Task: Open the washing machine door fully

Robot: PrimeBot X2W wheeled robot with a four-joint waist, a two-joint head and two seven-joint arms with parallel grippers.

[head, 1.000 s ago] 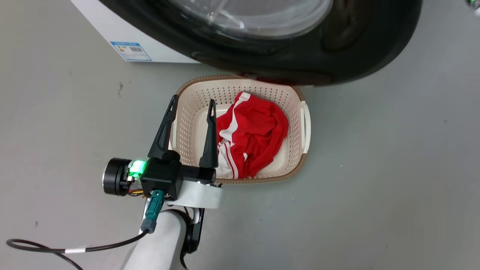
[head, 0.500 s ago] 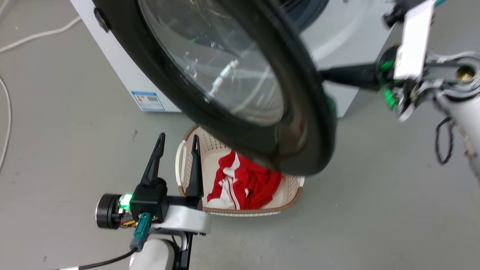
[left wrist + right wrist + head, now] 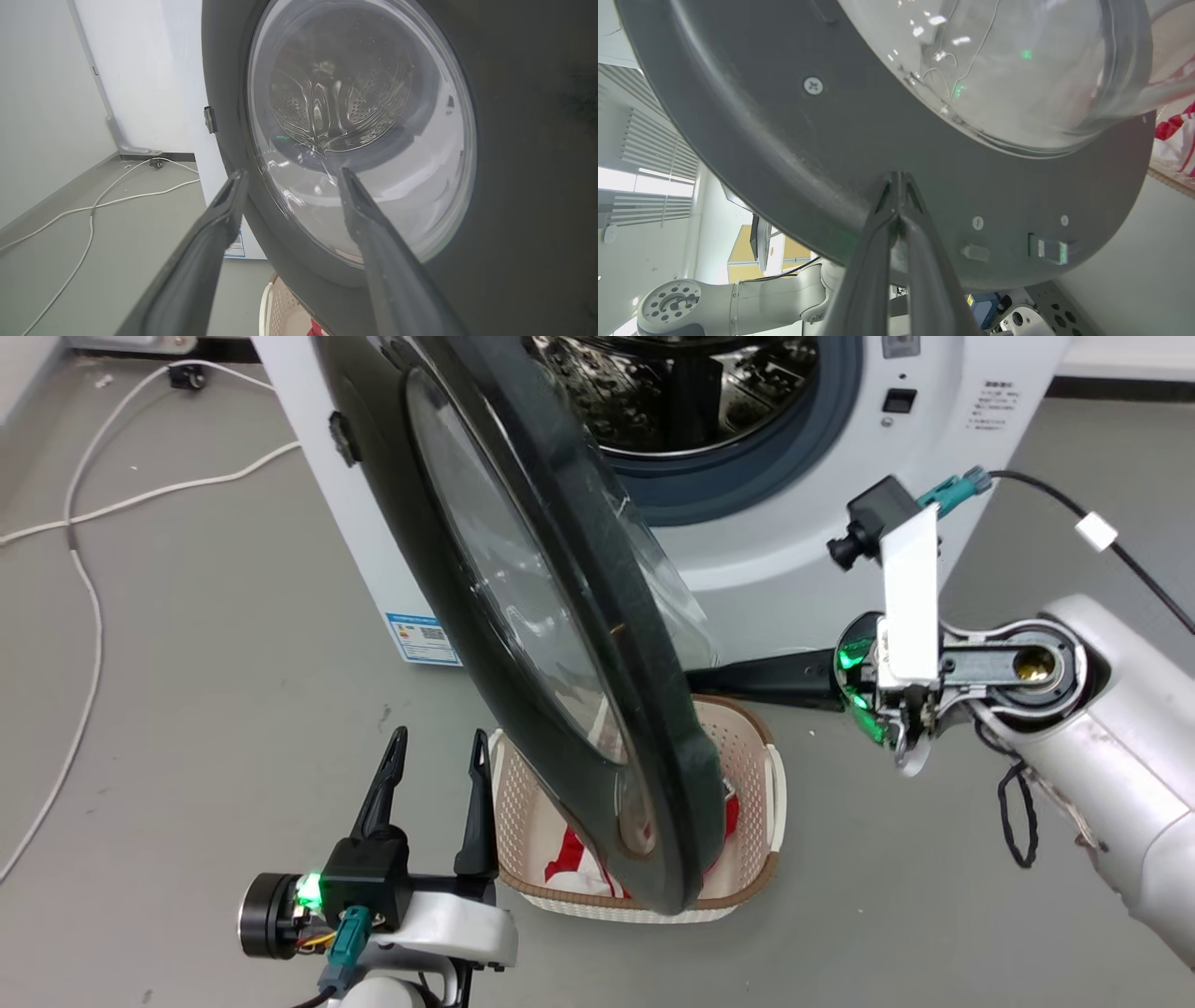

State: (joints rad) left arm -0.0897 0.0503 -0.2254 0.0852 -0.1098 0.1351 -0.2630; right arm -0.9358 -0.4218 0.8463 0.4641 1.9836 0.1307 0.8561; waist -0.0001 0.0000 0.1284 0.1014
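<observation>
Head view. Item: washing machine door (image 3: 597, 635), part open and nearly edge-on to you. It is hinged at the machine's left front edge, and its free edge hangs over the basket (image 3: 761, 775) on the floor. The drum mouth (image 3: 691, 401) is exposed behind it.
- Left tool (image 3: 440, 737): fingers spread, empty, beside the basket's left rim and apart from the door.
- Right tool (image 3: 719, 679): its fingers run in behind the door, so you cannot read their gap here.

Left wrist view. This gives you the outer face of the door (image 3: 514, 140), a glossy black ring round the glass bowl (image 3: 355, 116), with the drum visible through it. The left tool (image 3: 292, 173) is wide apart, holds nothing and points at the glass.

Right wrist view. This gives you the inner face of the door (image 3: 784, 140), a matt grey ring with screws and what looks like the catch (image 3: 1048, 249). The right tool (image 3: 896, 176) has its fingers closed together, gripping nothing. The tips seem to press on the ring below the bowl.

Handling, as judged: the door is heavy and rigid and swings only on its hinge. The gloss is slippery and the glass breakable. Push on the grey ring near the free edge, never on the bowl.
</observation>
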